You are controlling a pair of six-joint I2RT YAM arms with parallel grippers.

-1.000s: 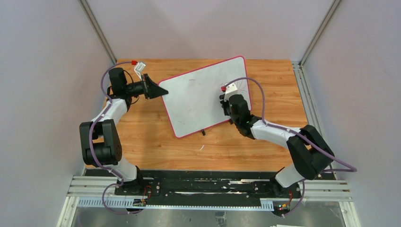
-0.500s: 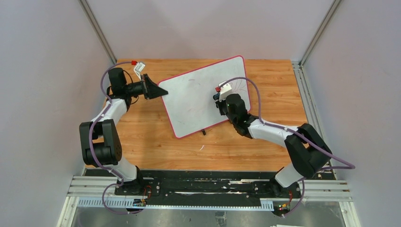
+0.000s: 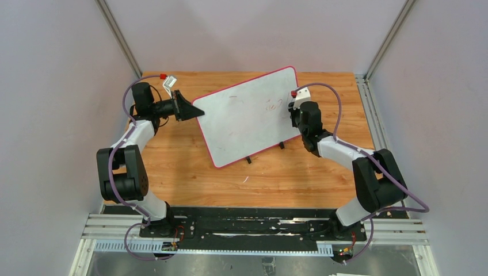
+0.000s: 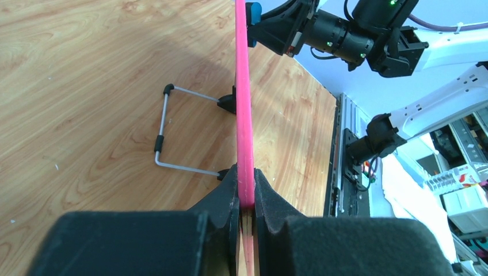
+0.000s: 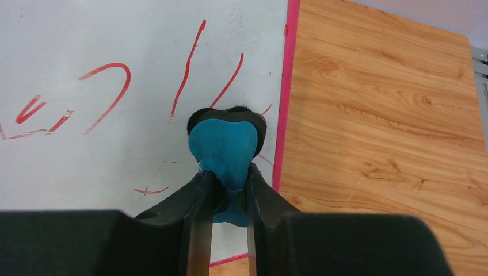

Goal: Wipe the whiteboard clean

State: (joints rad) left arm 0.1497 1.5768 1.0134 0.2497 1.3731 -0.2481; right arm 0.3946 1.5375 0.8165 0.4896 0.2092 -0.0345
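The whiteboard (image 3: pixel 241 118) lies tilted on the wooden table, white with a pink-red rim. My left gripper (image 3: pixel 198 111) is shut on its left corner; the left wrist view shows the rim (image 4: pixel 244 103) clamped edge-on between the jaws of that gripper (image 4: pixel 246 198). My right gripper (image 3: pixel 294 110) is shut on a blue eraser (image 5: pixel 223 146) and presses it on the board near its right edge. Red scribbles (image 5: pixel 109 86) remain on the whiteboard surface (image 5: pixel 86 149) left of and above the eraser; they show faintly in the top view (image 3: pixel 273 104).
The board's wire stand (image 4: pixel 164 135) with black feet (image 3: pixel 248 160) rests on the table (image 3: pixel 190 172). Wood shows right of the board (image 5: pixel 391 115). Enclosure walls and metal posts (image 3: pixel 118 37) stand around the table.
My right gripper swept with the eraser from the board's lower right middle, first left, then up to its right edge. The red scribbles it covered now show. The left gripper kept its hold.
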